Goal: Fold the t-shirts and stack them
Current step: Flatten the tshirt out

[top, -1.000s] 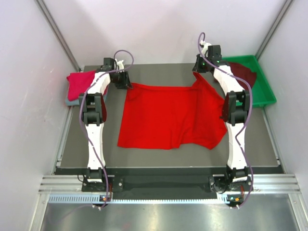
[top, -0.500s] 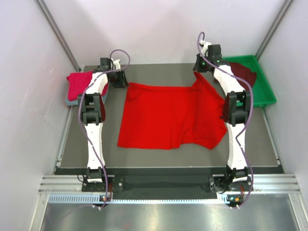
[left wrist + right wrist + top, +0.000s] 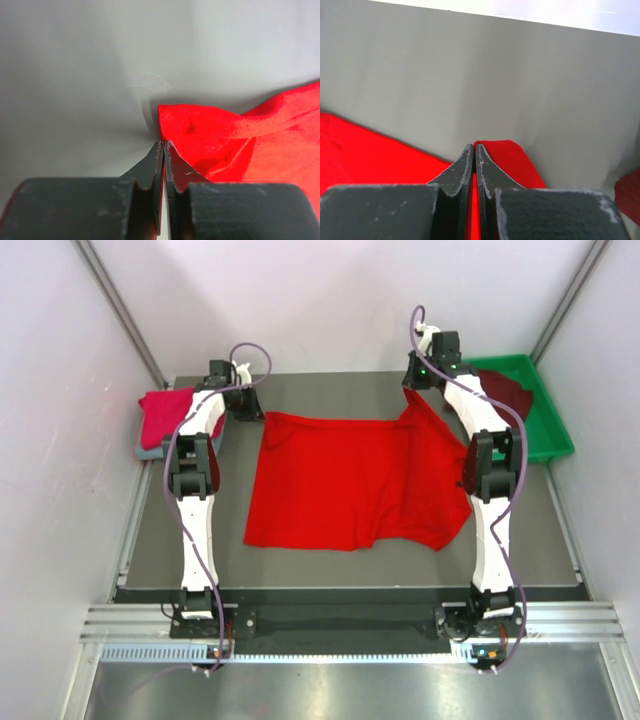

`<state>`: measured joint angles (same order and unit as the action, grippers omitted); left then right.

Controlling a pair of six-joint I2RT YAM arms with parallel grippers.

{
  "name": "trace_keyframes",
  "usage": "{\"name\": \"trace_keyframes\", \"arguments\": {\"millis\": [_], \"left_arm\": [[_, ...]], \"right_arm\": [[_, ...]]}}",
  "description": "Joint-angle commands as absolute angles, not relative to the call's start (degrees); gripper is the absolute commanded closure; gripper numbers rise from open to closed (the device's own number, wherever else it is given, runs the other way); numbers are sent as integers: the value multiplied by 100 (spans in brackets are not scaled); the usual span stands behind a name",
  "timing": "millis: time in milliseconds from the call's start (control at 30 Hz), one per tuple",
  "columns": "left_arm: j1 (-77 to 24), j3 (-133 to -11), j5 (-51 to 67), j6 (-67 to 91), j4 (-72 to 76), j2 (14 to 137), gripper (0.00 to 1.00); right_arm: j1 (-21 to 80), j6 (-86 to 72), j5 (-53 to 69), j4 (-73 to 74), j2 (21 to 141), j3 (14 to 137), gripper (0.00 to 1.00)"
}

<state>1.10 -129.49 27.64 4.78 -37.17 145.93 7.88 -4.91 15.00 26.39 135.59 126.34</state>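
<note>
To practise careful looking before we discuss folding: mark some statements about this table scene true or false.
1. The bright red t-shirt lies spread on the table. True.
2. The green tray holds nothing. False: a dark maroon t-shirt lies in it.
3. The left pincer and right pincer are each shut on that shirt's far corners. True.
4. The crimson-pink t-shirt sits far right. False: far left, atop a grey-blue t-shirt.

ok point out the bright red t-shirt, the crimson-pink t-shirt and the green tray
bright red t-shirt (image 3: 350,485), top external view, middle of its spread body
crimson-pink t-shirt (image 3: 165,417), top external view, top of the folded cloth
green tray (image 3: 549,430), top external view, bare floor near its right rim
</note>
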Motion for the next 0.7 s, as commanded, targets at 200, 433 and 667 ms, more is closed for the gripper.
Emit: {"name": "trace_keyframes", "arguments": {"millis": [200, 433, 667], "left_arm": [[123, -13192, 2865, 580, -3480, 14660, 86], [114, -13184, 2830, 606, -3480, 14686, 72], [62, -13175, 2962, 589, -3463, 14722, 86]], "right_arm": [[932, -431, 1468, 2496, 13148, 12691, 100], [923, -431, 1468, 2496, 13175, 12691, 100], [932, -413, 1450, 2496, 13166, 12683, 100]]}}
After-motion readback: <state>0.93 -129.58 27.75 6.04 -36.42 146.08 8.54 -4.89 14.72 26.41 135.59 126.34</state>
